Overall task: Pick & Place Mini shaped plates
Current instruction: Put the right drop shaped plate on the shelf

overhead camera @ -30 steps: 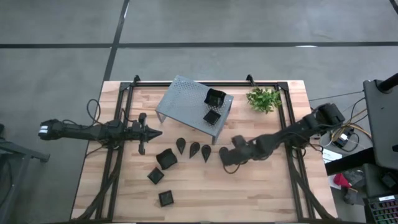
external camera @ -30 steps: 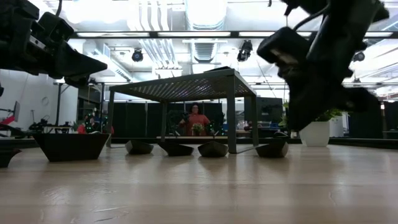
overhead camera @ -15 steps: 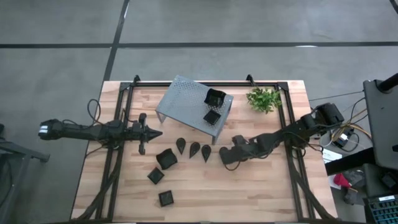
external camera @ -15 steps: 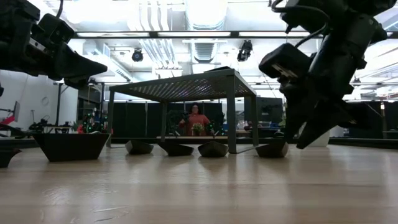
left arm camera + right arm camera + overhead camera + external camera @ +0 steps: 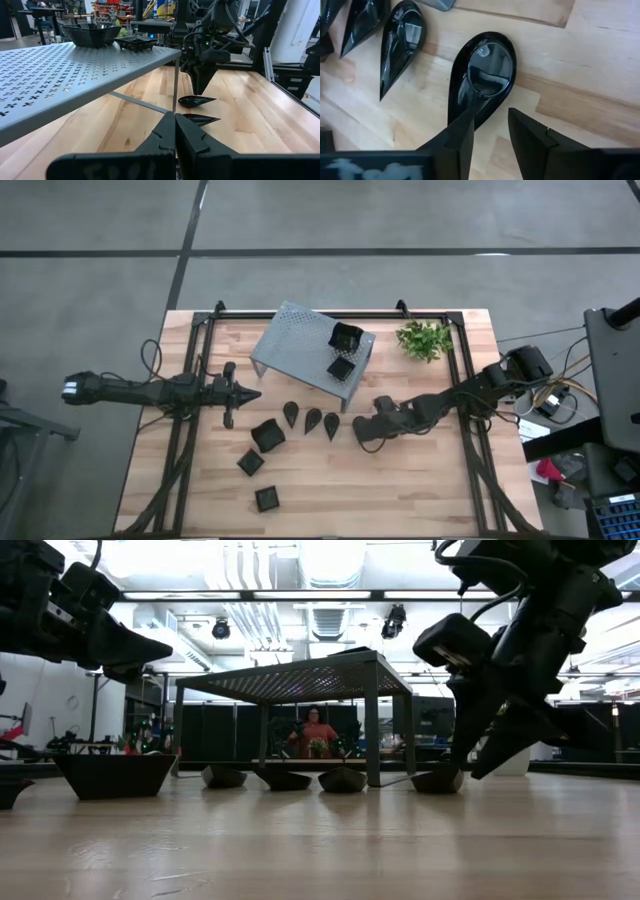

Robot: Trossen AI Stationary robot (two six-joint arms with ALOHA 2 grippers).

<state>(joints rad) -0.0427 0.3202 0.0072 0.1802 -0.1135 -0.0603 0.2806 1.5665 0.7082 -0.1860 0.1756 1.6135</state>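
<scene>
A wooden table (image 5: 420, 480) seen from above holds a grey shelf (image 5: 300, 345), a green plant (image 5: 424, 339) and many tiny black plates. Two square plates (image 5: 344, 350) sit on the shelf top. On the wood in front of the shelf lie three leaf plates in a row (image 5: 312, 419), with three square plates (image 5: 262, 450) nearer the front edge.

The right gripper (image 5: 364, 430) hangs low just right of that row, over a fourth leaf plate (image 5: 482, 75). In the right wrist view its fingers (image 5: 457, 137) stand apart, one resting at or just over the plate's narrow end, the other over bare wood beside it. They hold nothing.

The left gripper (image 5: 240, 392) waits left of the shelf, fingers pressed together and empty.

The step in hand looks like taking this leaf plate, probably to go up onto the shelf. To do it well, the right gripper should settle so one finger drops inside the bowl and the other outside the rim, then pinch the rim wall. The plate is glossy and shallow, so a grip near the tip may slip or tilt it. A hold closer to the wider part seems safer. Lift straight up before moving sideways, keeping clear of the neighbouring leaf plate and the shelf leg (image 5: 372, 725).
</scene>
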